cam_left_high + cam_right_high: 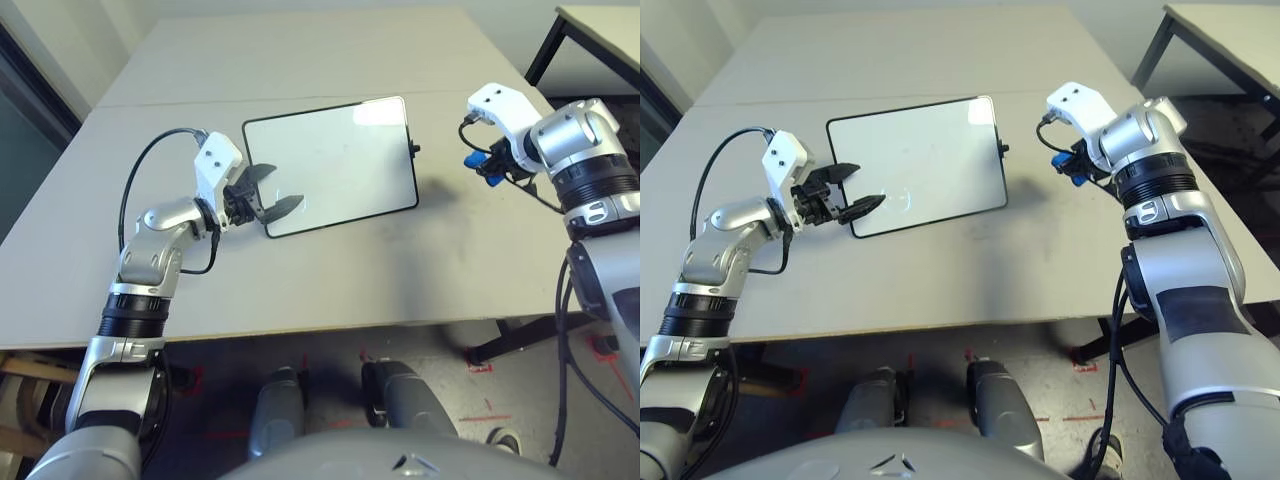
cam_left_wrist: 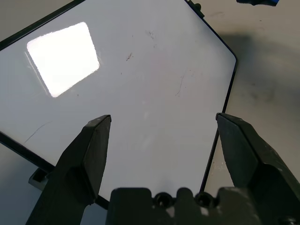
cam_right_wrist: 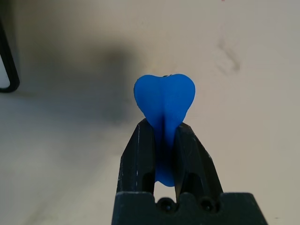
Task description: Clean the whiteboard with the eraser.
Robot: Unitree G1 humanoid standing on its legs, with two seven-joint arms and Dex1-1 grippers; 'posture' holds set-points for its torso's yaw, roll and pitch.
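Whiteboard [image 1: 335,160]: white, black-framed, flat on the table [image 1: 300,290], surface wiped. Eraser [image 3: 164,101]: blue, held above the table, right of whiteboard.

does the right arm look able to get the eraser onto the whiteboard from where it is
Probably yes: the right gripper holds the eraser above bare table just beside the whiteboard, with nothing between; the left gripper hovers over the opposite edge.

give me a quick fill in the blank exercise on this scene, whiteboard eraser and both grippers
1. The blue eraser is pinched in the robot's ____ gripper.
2. The left gripper hovers with its fingers ____ over the near left corner of the whiteboard.
3. The eraser is held to the ____ of the whiteboard, clear of its frame.
4. The whiteboard lies flat on the ____.

Missing words: right; open; right; table
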